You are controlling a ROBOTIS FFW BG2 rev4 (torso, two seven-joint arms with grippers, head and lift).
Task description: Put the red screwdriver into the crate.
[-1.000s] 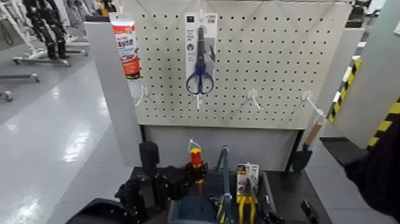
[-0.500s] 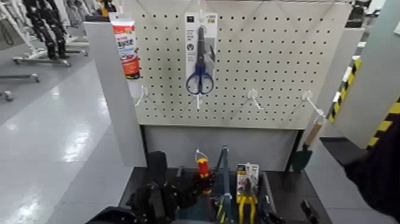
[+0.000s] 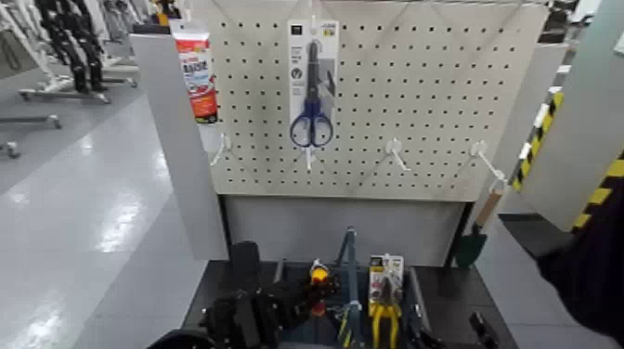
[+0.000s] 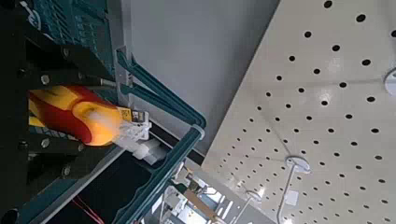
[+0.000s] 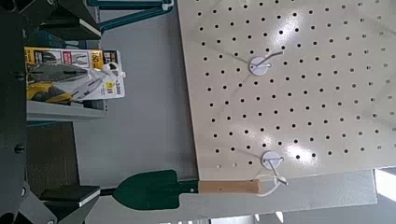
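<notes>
My left gripper (image 3: 306,293) is opening around the red screwdriver (image 3: 318,281). The screwdriver is tilted, yellow band up, low over the left half of the dark blue-grey crate (image 3: 349,249), just left of the tall middle handle. In the left wrist view the red handle with its yellow band (image 4: 82,113) lies between my dark fingers (image 4: 56,164), beside the crate's slotted rim (image 4: 157,91). My right arm (image 3: 481,329) is parked low at the right of the crate.
Yellow-handled pliers on a card (image 3: 383,295) stand in the crate's right half and also show in the right wrist view (image 5: 70,77). Blue scissors on a card (image 3: 312,88) and a tube (image 3: 197,70) hang on the pegboard. A green trowel (image 3: 474,239) hangs at the right.
My left gripper has moved right and down with the screwdriver, which has sunk from upright above the crate's left edge to tilted low by the handle.
</notes>
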